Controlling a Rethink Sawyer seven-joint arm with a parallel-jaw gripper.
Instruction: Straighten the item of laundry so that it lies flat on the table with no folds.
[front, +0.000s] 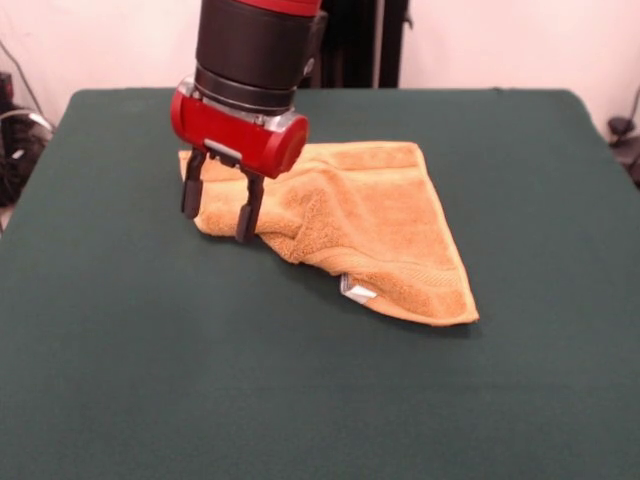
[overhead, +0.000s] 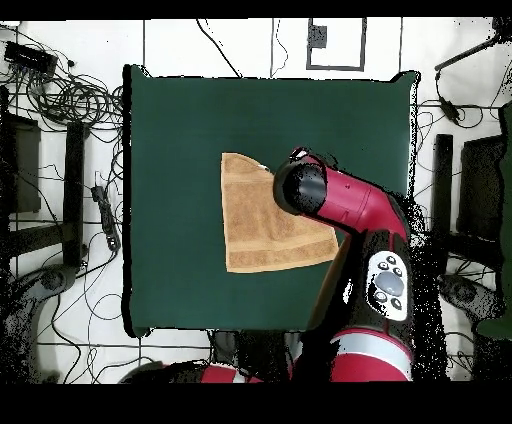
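The item of laundry is an orange-yellow terry towel lying folded over itself in a rough triangle on the green table. A small white tag pokes out under its near edge. My gripper stands open over the towel's left end, its two black fingers apart; I cannot tell whether they touch the cloth. In the overhead view the towel lies near the middle of the table, and the arm's wrist covers the gripper and the towel's right corner.
The red and black arm reaches in over the table's right side in the overhead view. Cables and stands lie on the floor around the table. Green cloth shows on all sides of the towel.
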